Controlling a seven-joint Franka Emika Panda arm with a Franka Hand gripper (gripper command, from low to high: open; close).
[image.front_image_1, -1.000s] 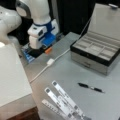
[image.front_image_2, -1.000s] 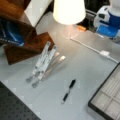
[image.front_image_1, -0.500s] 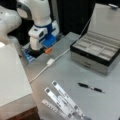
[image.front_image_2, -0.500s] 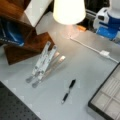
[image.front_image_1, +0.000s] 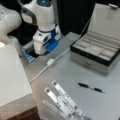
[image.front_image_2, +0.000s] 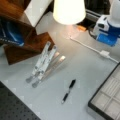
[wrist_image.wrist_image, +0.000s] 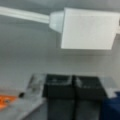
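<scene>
Tabletop (image.front_image_1: 75, 72) carried all. Open compartment box (image.front_image_1: 100, 50) sat at a front view's right, well apart from arm. Hand (wrist_image.wrist_image: 74, 86) hung low, fingers pressed together, empty, just short of white cable block (wrist_image.wrist_image: 88, 28). Risk judged: closed fingers might shove block, dragging white cable (image.front_image_1: 60, 56). Pen (image.front_image_1: 90, 87) lay clear, near metal strips (image.front_image_2: 43, 63).
</scene>
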